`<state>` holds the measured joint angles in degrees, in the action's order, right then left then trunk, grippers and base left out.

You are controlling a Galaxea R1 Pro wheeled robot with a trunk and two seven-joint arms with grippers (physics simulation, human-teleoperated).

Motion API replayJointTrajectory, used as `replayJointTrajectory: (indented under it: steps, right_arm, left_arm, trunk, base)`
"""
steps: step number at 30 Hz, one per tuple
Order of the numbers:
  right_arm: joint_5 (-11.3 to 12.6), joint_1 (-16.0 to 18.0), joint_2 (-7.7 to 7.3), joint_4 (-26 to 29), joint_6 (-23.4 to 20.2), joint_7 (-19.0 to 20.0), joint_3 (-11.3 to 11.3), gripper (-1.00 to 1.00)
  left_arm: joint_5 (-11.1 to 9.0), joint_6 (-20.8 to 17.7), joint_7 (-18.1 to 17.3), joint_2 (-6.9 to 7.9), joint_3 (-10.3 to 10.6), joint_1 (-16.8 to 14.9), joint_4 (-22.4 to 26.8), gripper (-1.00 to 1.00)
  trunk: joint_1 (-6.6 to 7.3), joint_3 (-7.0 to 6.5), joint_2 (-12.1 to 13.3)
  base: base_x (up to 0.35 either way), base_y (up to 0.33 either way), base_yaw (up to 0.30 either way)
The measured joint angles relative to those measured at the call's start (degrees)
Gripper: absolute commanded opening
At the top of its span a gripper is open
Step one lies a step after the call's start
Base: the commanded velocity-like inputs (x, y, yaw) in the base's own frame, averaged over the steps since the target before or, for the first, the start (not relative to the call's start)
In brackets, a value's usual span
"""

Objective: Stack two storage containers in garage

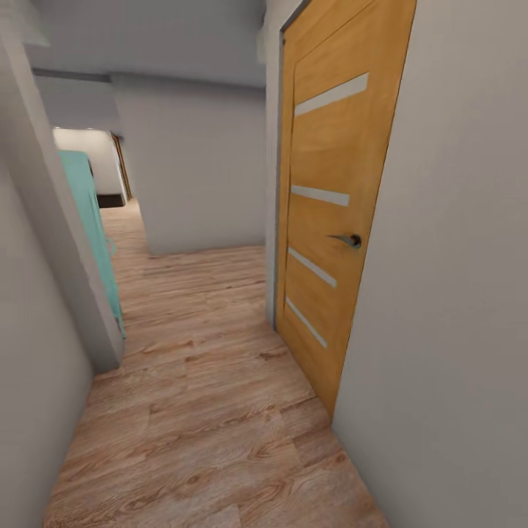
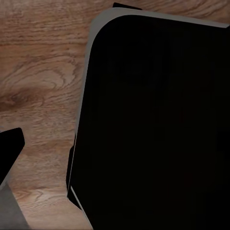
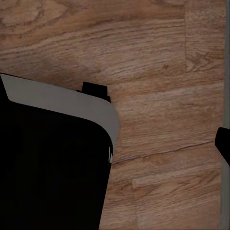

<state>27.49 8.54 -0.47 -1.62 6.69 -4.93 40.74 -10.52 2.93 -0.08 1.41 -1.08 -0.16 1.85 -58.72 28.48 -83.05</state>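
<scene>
**In the hallway, bins out of sight**

Here we are in a narrow corridor, light wood plank floor running ahead, and on the right a wooden door with pale stripes and a metal handle, standing shut. A grey wall blocks the far end, and something teal peeks past the left wall corner.

Both wrist views look down on planks and the robot's own dark body. A dark edge pokes in here and there, but whether either set of jaws is released or clenched, I cannot tell. The two storage containers are not in these pictures, so I cannot say where they sit.

The job right now, as I read it, is driving. Best play: keep centred, mind the left corner and the door frame, arms tucked, turn slowly.
</scene>
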Motion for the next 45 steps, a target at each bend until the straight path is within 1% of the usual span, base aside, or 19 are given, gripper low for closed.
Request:
replayJointTrajectory:
  steps: [27, 32, 45]
  right_arm:
    - [0.0, 0.0, 0.0, 0.0, 0.0, 0.0, 0.0, 1.0]
    - [0.0, 0.0, -0.07, 0.0, 0.0, 0.0, 0.0, 1.0]
    - [0.3, 0.0, -0.16, 0.0, 0.1, 0.0, 0.0, 1.0]
  left_arm:
    - [0.0, 0.0, 0.1, 0.0, 0.0, 0.0, 0.0, 1.0]
    - [0.0, 0.0, 0.1, 0.0, 0.0, 0.0, 0.0, 1.0]
    - [-0.1, -0.5, 0.0, 0.0, 0.0, 0.0, 0.0, 1.0]
  trunk:
    - [-0.01, 0.68, 0.0]
    - [0.01, 0.73, 0.0]
    - [0.03, 0.73, 0.0]
  base:
    - [0.001, 0.0, 0.27]
    - [0.069, 0.0, 0.065]
    - [0.306, 0.0, 0.003]
